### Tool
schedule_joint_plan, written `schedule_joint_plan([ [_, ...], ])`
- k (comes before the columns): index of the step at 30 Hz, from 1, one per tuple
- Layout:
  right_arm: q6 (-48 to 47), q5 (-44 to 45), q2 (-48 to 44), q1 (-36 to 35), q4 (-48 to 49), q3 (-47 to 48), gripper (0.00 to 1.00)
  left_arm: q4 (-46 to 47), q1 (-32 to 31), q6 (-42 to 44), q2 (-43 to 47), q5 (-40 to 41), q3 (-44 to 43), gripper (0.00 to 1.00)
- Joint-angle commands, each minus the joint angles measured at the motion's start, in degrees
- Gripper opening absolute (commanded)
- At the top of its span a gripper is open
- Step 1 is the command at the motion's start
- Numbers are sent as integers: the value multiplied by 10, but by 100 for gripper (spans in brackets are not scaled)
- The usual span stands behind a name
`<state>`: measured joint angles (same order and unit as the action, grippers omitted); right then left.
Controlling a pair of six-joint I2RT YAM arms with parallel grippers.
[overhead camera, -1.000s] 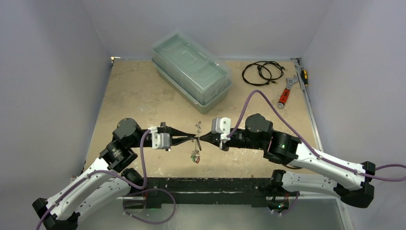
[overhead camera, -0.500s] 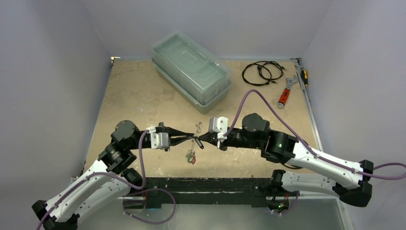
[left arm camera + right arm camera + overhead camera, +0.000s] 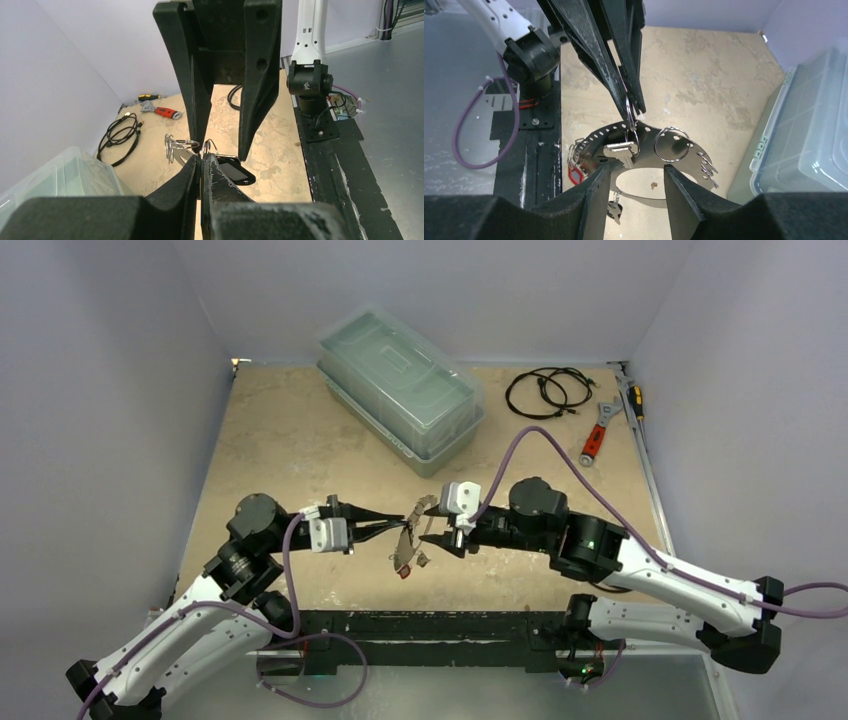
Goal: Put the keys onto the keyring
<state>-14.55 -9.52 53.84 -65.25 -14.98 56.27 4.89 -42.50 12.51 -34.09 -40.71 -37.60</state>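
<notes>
Silver keyring point(image 3: 647, 134) hangs in the air between my two grippers, above the middle of the table's point(image 3: 290, 440) near edge. My left gripper point(image 3: 636, 107) is pinched tight on a small split ring point(image 3: 629, 111) at the plate's rim, and a silver key point(image 3: 620, 150) dangles from that ring. My right gripper point(image 3: 636, 169) has its jaws apart just beside the plate, gripping nothing. A red-tagged key point(image 3: 574, 175) hangs from the plate's end nearest that edge.

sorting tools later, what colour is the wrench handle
Red. The wrench shows best in the left wrist view.
</notes>
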Motion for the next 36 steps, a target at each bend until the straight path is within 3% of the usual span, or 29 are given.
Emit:
schedule_joint_plan([
  [1, 0, 13, -34, -2, 40, 5, 47, 31, 2, -4, -2, -10, -13, 0],
  [8, 1, -3, -63, -2, 80, -12, 45, 30, 2, -4, -6, -16, -14, 0],
  [18, -5, -13, -25, -2, 92, -7, 35, 31, 2, -5, -7, -19, -15, 0],
  [36, -11, -32, -1, -2, 98, -5, 30, 34, 2, -7, -7, -19, -13, 0],
])
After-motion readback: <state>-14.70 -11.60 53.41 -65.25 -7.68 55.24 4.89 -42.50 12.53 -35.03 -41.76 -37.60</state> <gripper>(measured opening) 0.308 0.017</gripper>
